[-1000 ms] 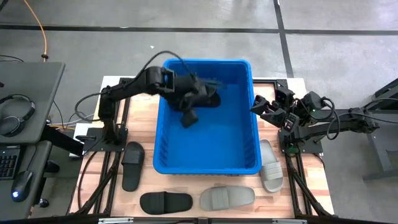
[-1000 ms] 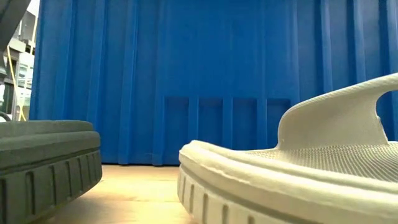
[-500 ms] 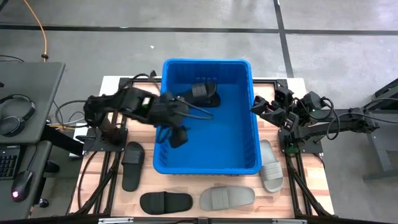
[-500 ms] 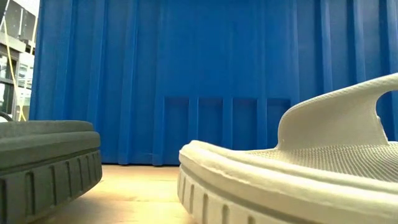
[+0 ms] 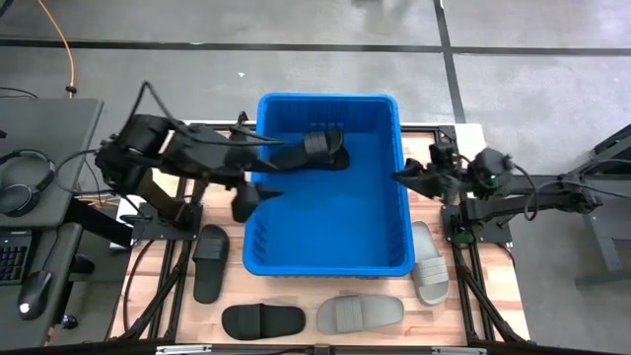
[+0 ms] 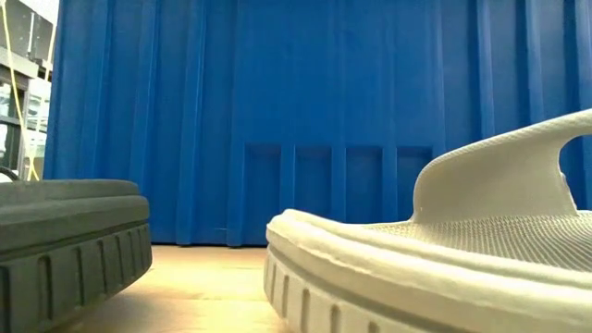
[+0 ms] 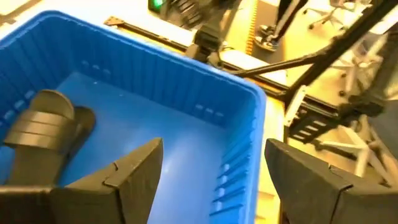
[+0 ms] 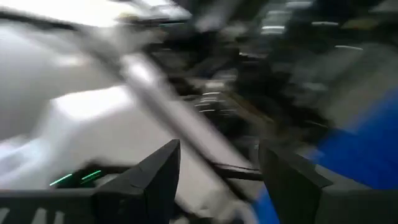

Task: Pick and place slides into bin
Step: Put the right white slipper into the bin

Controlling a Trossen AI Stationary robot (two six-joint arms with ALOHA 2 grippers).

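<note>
From above, we see the blue bin mid-bench, two black slides at its far end. The left gripper hangs at the bin's left rim, fingers spread, empty. The right gripper moves beside the right rim, parted, empty. Four slides line the bench edges. At bench level, the bin wall stands behind a grey slide.
</note>
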